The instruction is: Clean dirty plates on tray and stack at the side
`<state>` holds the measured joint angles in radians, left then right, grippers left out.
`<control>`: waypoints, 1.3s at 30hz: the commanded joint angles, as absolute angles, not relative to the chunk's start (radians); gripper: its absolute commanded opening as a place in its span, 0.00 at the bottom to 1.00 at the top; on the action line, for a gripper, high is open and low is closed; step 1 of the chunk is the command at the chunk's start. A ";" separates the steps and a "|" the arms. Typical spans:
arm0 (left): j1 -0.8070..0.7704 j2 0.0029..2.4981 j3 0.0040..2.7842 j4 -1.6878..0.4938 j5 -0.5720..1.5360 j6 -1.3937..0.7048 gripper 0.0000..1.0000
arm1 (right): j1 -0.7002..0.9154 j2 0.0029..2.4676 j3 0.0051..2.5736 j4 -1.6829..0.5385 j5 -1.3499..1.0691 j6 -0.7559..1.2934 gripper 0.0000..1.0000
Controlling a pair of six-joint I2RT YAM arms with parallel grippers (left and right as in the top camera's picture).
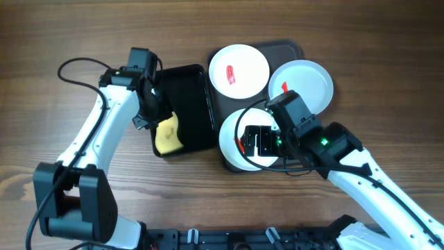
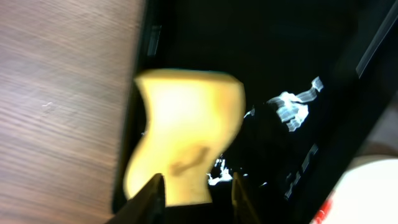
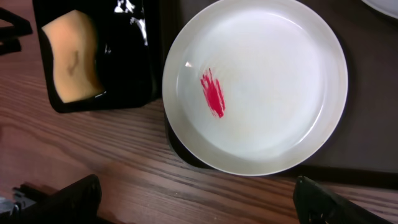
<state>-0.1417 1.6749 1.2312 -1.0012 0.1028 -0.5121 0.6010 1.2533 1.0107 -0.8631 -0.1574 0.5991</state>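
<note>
Left gripper (image 2: pixel 196 190) hangs spread over the far end of a yellow sponge (image 2: pixel 186 124) in the black tub (image 2: pixel 280 56), mid-counter. Right gripper (image 3: pixel 196 183), jaws wide apart, hovers above a red-smeared white plate (image 3: pixel 261 93) on the tray (image 1: pixel 284 50); two more plates (image 1: pixel 238 71) lie toward the far edge
</note>
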 commanded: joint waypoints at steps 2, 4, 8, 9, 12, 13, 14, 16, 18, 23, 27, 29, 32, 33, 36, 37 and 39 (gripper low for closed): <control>-0.109 1.676 1.138 -0.947 0.228 -0.414 0.42 | 0.601 1.266 1.026 -0.859 -0.178 0.605 1.00; -0.081 1.676 1.126 -0.935 0.228 -0.401 0.44 | 0.601 1.266 1.026 -0.860 -0.178 0.605 1.00; -0.036 1.676 1.126 -0.920 0.306 -0.314 0.51 | 0.601 1.266 1.026 -0.858 -0.178 0.605 1.00; -0.036 1.678 1.124 -0.918 0.324 -0.294 0.53 | 0.601 1.266 1.026 -0.857 -0.178 0.605 1.00; -0.044 1.683 1.103 -0.894 0.320 -0.290 0.57 | 0.601 1.266 1.026 -0.849 -0.178 0.606 1.00; -0.043 1.683 1.082 -0.879 0.313 -0.291 0.58 | 0.601 1.266 1.026 -0.848 -0.178 0.606 1.00; -0.041 1.683 1.064 -0.867 0.305 -0.291 0.58 | 0.601 1.266 1.026 -0.848 -0.178 0.606 1.00; -0.032 1.683 1.032 -0.847 0.294 -0.291 0.58 | 0.601 1.266 1.026 -0.850 -0.178 0.606 1.00; -0.023 1.683 1.009 -0.823 0.295 -0.291 0.59 | 0.601 1.266 1.026 -0.852 -0.178 0.605 1.00; -0.019 1.683 1.000 -0.788 0.295 -0.290 0.59 | 0.601 1.266 1.026 -0.852 -0.178 0.606 0.99; -0.019 1.683 1.000 -0.793 0.308 -0.273 0.58 | 0.601 1.266 1.026 -0.854 -0.178 0.605 0.99; -0.019 1.681 1.002 -0.793 0.325 -0.264 0.58 | 0.601 1.266 1.026 -0.854 -0.178 0.605 1.00; -0.015 1.681 1.016 -0.792 0.320 -0.264 0.58 | 0.601 1.266 1.026 -0.854 -0.178 0.606 1.00; -0.014 1.681 1.020 -0.793 0.311 -0.260 0.58 | 0.601 1.266 1.026 -0.854 -0.178 0.606 1.00; -0.010 1.681 1.023 -0.794 0.259 -0.251 0.59 | 0.601 1.266 1.026 -0.854 -0.178 0.606 1.00; -0.010 1.681 1.023 -0.796 0.247 -0.249 0.59 | 0.601 1.266 1.026 -0.854 -0.178 0.605 1.00; -0.010 1.681 1.023 -0.799 0.229 -0.243 0.59 | 0.601 1.266 1.026 -0.854 -0.178 0.606 1.00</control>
<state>-0.0193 1.6749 1.0088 -0.7956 0.2844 -0.2783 0.6010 1.2533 1.0107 -0.8528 -0.1608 0.5991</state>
